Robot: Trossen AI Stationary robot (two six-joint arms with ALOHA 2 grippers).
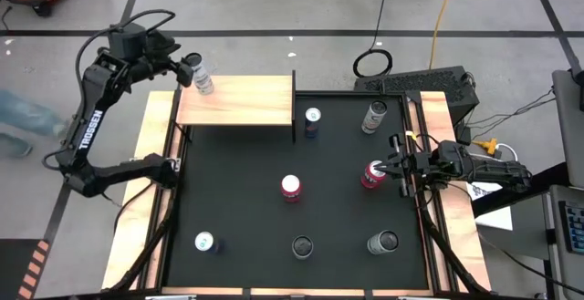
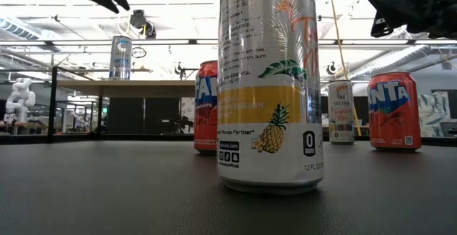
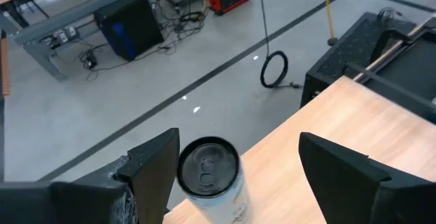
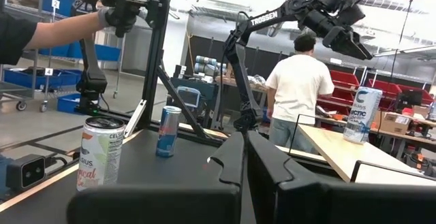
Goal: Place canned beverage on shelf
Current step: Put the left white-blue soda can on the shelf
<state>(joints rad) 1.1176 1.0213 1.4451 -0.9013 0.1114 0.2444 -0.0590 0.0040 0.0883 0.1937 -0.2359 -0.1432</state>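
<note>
Silver can (image 1: 203, 82) stood at shelf (image 1: 246, 101) corner, left claw (image 1: 189, 66) spread above it, right claw (image 1: 399, 165) pressed together; a brushing finger could topple it.

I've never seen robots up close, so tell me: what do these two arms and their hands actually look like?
Both arms are dark, nearly black, built of jointed tube-like segments. The left arm carries white TROSSEN lettering along one segment and a looping black cable near its wrist. Each ends in a two-fingered hand: the left hand has broad, flat, wedge-shaped black fingers. The right hand has slim dark fingers.
</note>
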